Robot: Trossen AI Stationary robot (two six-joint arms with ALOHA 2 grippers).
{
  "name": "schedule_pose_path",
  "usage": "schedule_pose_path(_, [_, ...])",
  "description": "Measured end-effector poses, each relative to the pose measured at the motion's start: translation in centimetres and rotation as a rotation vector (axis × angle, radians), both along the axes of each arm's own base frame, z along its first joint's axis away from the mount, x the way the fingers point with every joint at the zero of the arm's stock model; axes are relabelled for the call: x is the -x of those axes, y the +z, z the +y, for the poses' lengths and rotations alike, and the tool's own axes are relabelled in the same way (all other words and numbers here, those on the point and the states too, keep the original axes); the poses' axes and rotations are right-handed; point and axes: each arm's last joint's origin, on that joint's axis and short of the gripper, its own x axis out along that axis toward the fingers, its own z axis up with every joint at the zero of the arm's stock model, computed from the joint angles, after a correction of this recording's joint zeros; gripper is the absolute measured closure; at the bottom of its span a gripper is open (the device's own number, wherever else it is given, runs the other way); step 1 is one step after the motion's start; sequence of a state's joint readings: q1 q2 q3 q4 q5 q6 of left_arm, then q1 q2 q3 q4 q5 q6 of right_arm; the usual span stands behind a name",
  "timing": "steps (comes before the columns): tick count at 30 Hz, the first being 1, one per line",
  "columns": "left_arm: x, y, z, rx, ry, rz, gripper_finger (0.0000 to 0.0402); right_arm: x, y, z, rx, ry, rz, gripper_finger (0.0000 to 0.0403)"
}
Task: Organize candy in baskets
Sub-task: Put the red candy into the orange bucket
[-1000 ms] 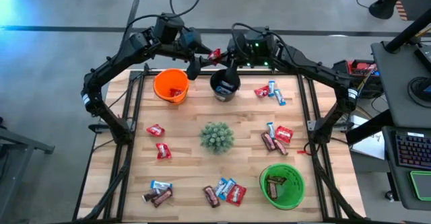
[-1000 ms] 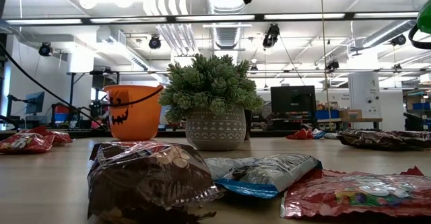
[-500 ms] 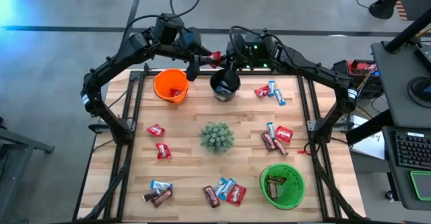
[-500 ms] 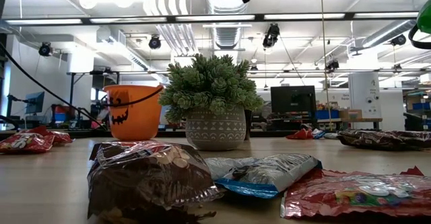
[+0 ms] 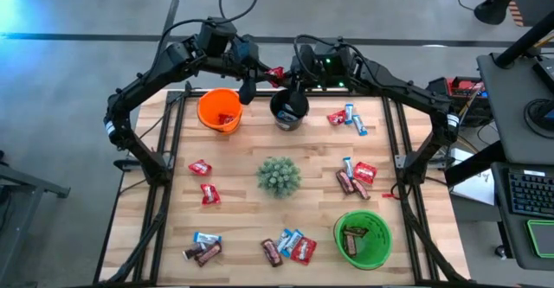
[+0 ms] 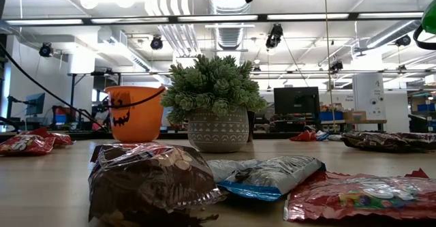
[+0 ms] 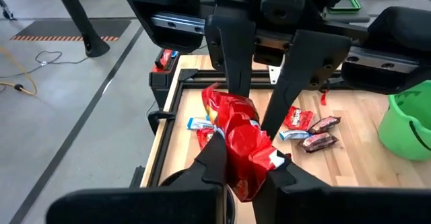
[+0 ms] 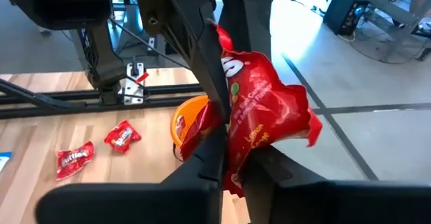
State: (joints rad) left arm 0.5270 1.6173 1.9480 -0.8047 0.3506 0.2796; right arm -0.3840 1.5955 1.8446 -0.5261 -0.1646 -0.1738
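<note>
One red candy hangs in the air at the back of the desk, up above the gap between the orange basket and the black basket. It touches no basket and it does not touch the desk.

Both arms have it at once. The left tool is clenched on one end of the shiny wrapper. The right tool pinches the other end, so the wrapper is stretched and crumpled between them. I think this is a hand-over. If one tool let go too soon, the candy would drop, so two grips keep it safe for now.

Why pass it? The orange basket sits on the left arm's side and already has something red in it. My guess is that red ones go there, and the left arm can reach it more easily.

Lots of other candy lies flat on the desk around the plant. The green basket at the front holds a dark brown one.
</note>
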Motion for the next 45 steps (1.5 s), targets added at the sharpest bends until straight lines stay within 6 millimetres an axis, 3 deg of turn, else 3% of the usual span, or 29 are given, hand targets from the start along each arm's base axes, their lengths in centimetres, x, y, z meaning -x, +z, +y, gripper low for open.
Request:
schedule_pose_path(9, [0.1,-0.2,0.0,-0.023,-0.014,0.023,0.0396,0.0,0.0,0.0,0.003,-0.004,0.005,0.0264])
schedule_pose_path(14, [0.9,-0.4,-0.1,-0.042,0.057,0.097,0.0397,0.0,0.0,0.0,0.014,-0.004,0.007,0.0231])
schedule_pose_path(19, [1.9,-1.1,-0.1,-0.040,0.138,0.219,0.0397,0.2,-0.3,-0.3,0.037,-0.015,0.041,0.0223])
schedule_pose_path(27, [4.3,-3.0,0.1,-0.025,0.358,0.549,0.0397,1.0,-1.2,-1.1,0.077,-0.206,0.171,0.0222])
schedule_pose_path(33, [5.6,-3.7,0.0,0.083,0.431,0.656,0.0398,1.3,-1.5,-1.3,0.070,-0.227,0.211,0.0223])
schedule_pose_path(39, [6.5,-4.2,-0.1,0.038,0.556,0.795,0.0397,1.4,-1.8,-1.2,0.056,-0.225,0.245,0.0223])
schedule_pose_path(45, [6.8,-4.3,-0.2,0.036,0.562,0.834,0.0387,1.4,-1.9,-1.2,0.050,-0.228,0.244,0.0223])
